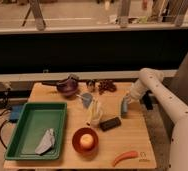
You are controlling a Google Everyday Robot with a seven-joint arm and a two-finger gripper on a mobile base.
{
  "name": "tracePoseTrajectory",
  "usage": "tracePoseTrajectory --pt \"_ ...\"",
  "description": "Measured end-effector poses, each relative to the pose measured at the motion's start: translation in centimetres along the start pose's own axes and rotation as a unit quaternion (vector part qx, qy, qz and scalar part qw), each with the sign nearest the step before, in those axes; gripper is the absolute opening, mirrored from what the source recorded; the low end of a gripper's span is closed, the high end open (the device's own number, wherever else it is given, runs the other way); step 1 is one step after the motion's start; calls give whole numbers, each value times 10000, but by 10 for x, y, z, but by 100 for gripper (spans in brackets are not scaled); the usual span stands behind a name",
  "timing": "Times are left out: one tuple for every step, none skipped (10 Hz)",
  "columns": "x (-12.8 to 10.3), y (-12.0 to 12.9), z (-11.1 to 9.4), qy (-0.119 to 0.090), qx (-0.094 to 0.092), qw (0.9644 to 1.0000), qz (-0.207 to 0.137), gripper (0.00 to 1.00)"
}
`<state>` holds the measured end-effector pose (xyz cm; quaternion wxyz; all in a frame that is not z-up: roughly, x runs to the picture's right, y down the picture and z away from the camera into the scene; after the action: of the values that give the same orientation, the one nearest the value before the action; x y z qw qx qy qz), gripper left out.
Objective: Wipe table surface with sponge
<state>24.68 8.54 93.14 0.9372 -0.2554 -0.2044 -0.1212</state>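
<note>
One gripper (125, 102), at three o'clock on the table surface (132, 137), is clamped on the sponge (123, 106), holding it upright on edge. At six o'clock of it lies a black block (110, 123); at nine o'clock, a green tray (29, 125) holds a pale cloth (46, 142).

Robot arm (159, 97): off-white, smooth tubular segments, rounded bulbous joint housing at the elbow, broad pale casing at lower right. Gripper (126, 103): small, pale, at the arm's tip over the table's right side, fingers closed.
</note>
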Motion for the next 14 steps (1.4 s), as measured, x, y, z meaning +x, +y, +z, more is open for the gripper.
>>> tracePoseTrajectory --pt "8 5 -4 43 46 10000 73 0" --pt "11 7 -6 72 72 9999 101 0" --pt "14 7 -7 113 109 9998 130 0" --pt "19 5 -8 149 166 9996 168 0" --pt "22 2 -8 156 208 9995 196 0" --pt "22 -2 -8 146 237 9994 195 0" --pt "18 -11 -5 131 253 9995 143 0" --pt "11 -21 1 113 253 9996 90 0" --pt "4 -32 9 83 236 9997 40 0" --pt "-4 -40 16 43 207 9998 -7 0" --pt "-8 -44 21 10 175 9998 -60 0" --pt "-13 -46 26 -8 120 9999 -107 0" --pt "-23 -52 32 -53 89 9998 -181 0" --pt "-35 -56 39 -118 24 9995 -282 0"
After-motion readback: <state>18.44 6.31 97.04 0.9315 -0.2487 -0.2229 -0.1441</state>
